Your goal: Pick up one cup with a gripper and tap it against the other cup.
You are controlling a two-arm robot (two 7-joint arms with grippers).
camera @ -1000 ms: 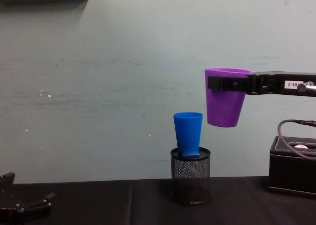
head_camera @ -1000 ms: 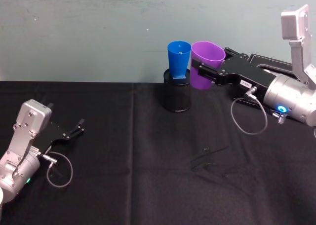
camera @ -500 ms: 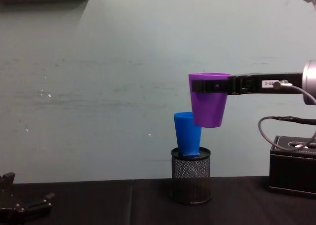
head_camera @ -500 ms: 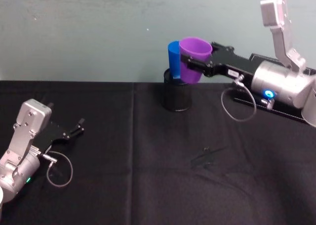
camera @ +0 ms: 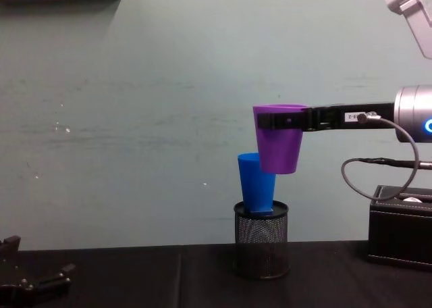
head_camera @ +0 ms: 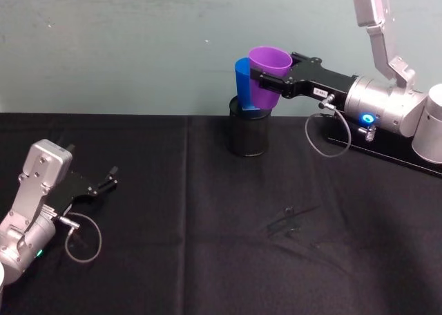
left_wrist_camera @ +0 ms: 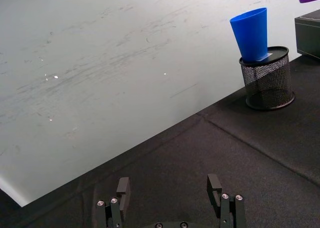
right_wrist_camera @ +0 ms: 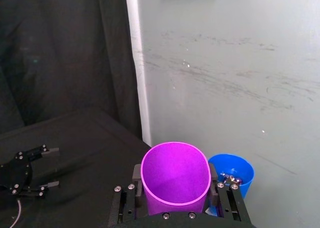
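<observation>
Your right gripper (head_camera: 269, 81) reaches in from 3 o'clock of the head view, level above the tabletop (head_camera: 207, 225). Its jaws pinch the purple cup (head_camera: 268, 77) just below the rim, one finger on each side of the cup. You hold the cup upright and off the tabletop, mouth up, as the right wrist view confirms (right_wrist_camera: 175, 175). The blue cup (head_camera: 242, 83) stands mouth up on top of the upturned black wire-mesh pen holder (head_camera: 248, 132), leaning slightly, at 12 o'clock on the tabletop by the wall. In the chest view the purple cup (camera: 278, 139) hangs at about 1 o'clock of the blue cup (camera: 253, 183), its base below the level of the blue rim and its side right by that rim. You cannot tell from these views whether the two walls actually touch. A black box (camera: 399, 227) sits at 3 o'clock of the pen holder (camera: 260, 240), well apart from it. Your left gripper (head_camera: 103, 180) lies low over the tabletop at 8 o'clock, jaws spread and empty, as seen from the left wrist (left_wrist_camera: 168, 185).
</observation>
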